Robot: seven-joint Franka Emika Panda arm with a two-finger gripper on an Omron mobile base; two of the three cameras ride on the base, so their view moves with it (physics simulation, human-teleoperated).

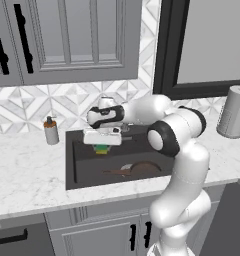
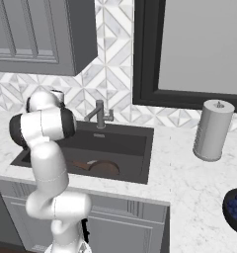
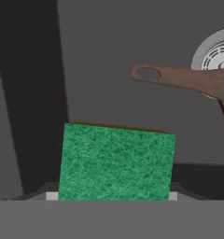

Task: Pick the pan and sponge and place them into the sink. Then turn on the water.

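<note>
My gripper point(image 1: 101, 145) hangs over the left part of the sink point(image 1: 82, 167), shut on the green sponge point(image 1: 101, 148). In the hand view the sponge point(image 3: 116, 161) fills the space between the fingers, above the dark sink floor point(image 3: 109, 46). The dark brown pan point(image 1: 142, 169) lies on the sink bottom, its long handle point(image 3: 179, 77) with the hole pointing left past the round metal drain point(image 3: 216, 51). The pan point(image 2: 103, 167) also shows in the right base view, in front of the grey faucet point(image 2: 98, 114). The water is out of view.
A grey soap dispenser point(image 1: 51, 131) stands on the marble counter left of the sink. A paper towel roll point(image 2: 213, 130) stands to the right, and a dark bowl of blueberries point(image 2: 236, 207) sits at the far right. Wall cabinets hang above.
</note>
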